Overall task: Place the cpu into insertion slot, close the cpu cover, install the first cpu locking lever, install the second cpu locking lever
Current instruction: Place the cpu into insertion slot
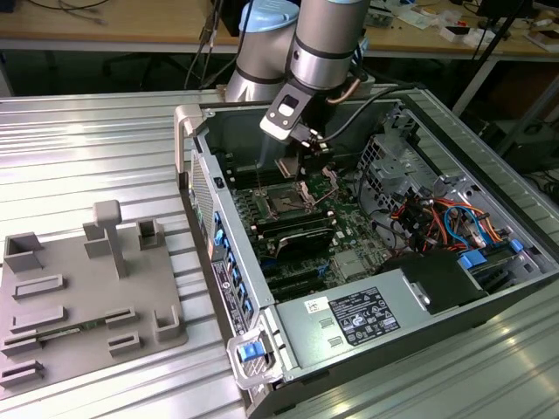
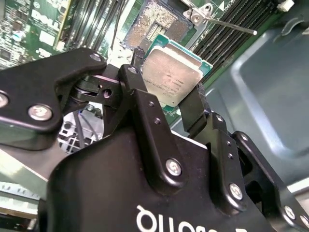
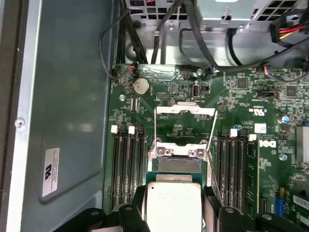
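Hovering, in the exterior view, with the black two-finger gripper [image 1: 307, 150] inside the open grey metal computer case [image 1: 218, 205], above the square dark insertion slot [image 1: 286, 199] on the green board [image 1: 349, 236]. Clamping, in the second wrist view, opposite edges of the small flat silvery cpu [image 2: 171, 72], clear of the bare slot [image 2: 157, 21]. Probably light, stiff, fragile underneath; best held by the edges. Showing, in the first wrist view, the thin silvery cpu cover [image 3: 185, 112] swung open off the slot [image 3: 178, 164].

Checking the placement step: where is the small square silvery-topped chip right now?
In both wrist views the small silvery square cpu is clamped in the black gripper, held close to the uncovered dark square insertion slot.
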Action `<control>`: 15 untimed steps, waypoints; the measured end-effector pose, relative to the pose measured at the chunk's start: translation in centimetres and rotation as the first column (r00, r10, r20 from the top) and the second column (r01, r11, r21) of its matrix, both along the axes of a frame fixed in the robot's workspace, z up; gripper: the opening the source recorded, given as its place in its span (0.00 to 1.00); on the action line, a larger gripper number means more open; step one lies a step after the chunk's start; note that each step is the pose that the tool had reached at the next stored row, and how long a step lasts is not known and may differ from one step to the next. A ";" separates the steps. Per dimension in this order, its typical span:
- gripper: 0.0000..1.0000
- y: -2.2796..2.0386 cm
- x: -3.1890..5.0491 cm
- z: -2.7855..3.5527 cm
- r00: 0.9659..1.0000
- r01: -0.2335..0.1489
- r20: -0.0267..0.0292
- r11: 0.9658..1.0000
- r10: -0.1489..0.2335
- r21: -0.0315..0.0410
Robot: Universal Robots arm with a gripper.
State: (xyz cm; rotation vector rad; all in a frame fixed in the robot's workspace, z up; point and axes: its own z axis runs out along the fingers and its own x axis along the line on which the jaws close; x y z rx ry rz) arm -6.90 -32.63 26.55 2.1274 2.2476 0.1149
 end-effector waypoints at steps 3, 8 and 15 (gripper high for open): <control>0.55 0.03 0.01 -0.55 1.000 -0.003 0.000 1.000 0.003 0.000; 0.55 0.09 0.00 -1.50 1.000 -0.003 0.000 1.000 0.003 0.000; 0.55 0.11 0.00 -2.78 1.000 0.001 0.000 1.000 -0.001 0.000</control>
